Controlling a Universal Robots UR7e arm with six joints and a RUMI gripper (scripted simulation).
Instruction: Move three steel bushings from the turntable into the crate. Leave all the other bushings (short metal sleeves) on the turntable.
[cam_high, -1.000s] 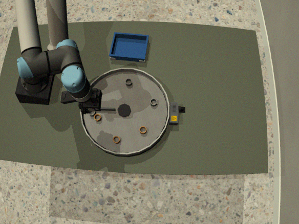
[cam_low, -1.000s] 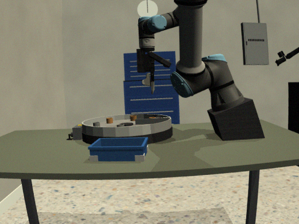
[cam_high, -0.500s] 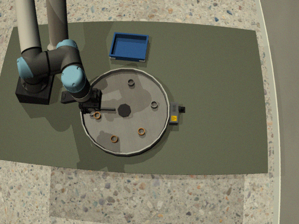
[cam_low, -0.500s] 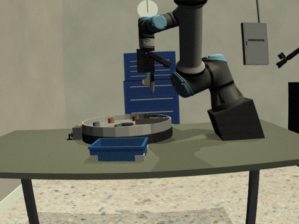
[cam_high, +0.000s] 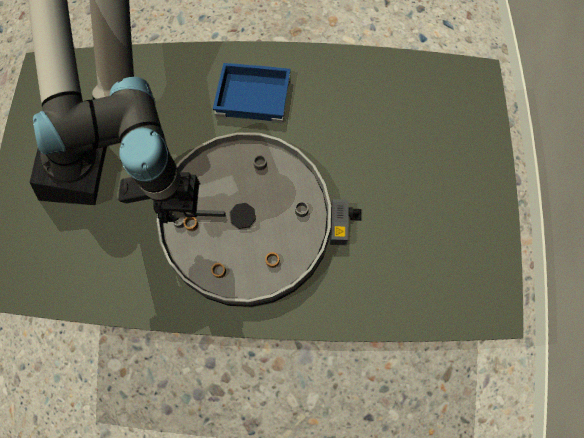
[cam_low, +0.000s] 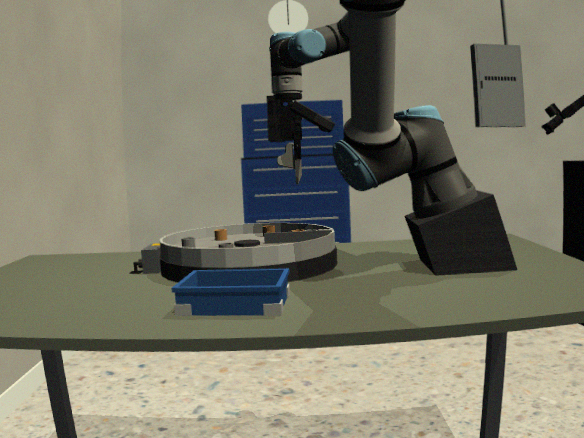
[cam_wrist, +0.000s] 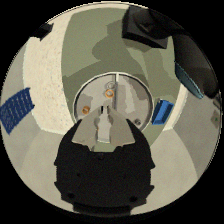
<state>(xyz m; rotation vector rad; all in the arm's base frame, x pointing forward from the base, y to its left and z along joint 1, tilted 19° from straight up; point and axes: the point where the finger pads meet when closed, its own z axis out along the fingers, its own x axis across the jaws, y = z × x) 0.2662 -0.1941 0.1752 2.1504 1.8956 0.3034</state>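
Top view: three grey steel bushings (cam_high: 259, 162) (cam_high: 301, 209) (cam_high: 178, 222) (cam_low: 188, 242) (cam_low: 226, 245) (cam_wrist: 111, 85) (cam_wrist: 137, 122) and three orange bushings (cam_high: 190, 223) (cam_high: 218, 270) (cam_high: 272, 259) (cam_low: 220, 234) (cam_low: 268, 229) (cam_low: 298, 230) (cam_wrist: 109, 93) (cam_wrist: 86, 110) lay on the turntable (cam_high: 327, 190) (cam_low: 250, 256) (cam_wrist: 131, 100). One steel bushing sat near the rim, partly covered by the gripper (cam_high: 170, 217) (cam_low: 298, 180) (cam_wrist: 104, 108), with an orange one just beside it. The blue crate (cam_high: 250, 114) (cam_low: 225, 302) (cam_wrist: 162, 112) stood apart from the turntable on the green bench (cam_high: 425, 200) (cam_low: 350, 310) (cam_wrist: 85, 45). Only here were all six bushings distinguishable, along with the yellow warning label (cam_high: 340, 231) on the grey box (cam_high: 340, 212) (cam_low: 151, 261) in full

Exterior view: height, which the top view did not give, was evident; the gripper hung well above the turntable, pointing down, its fingers closed with nothing held. The thin bar (cam_high: 212, 214) (cam_low: 282, 238) (cam_wrist: 117, 92) of the top view appeared as an upright partition reaching from near the dark hub (cam_high: 243, 216) (cam_low: 247, 243) to the rim. The near wall hid the lower parts of some bushings

Wrist view: the fingertips met closely over the turntable. Two steel and two orange bushings were discernible; the gripper body covered part of the disc. The partition ran between the two steel ones
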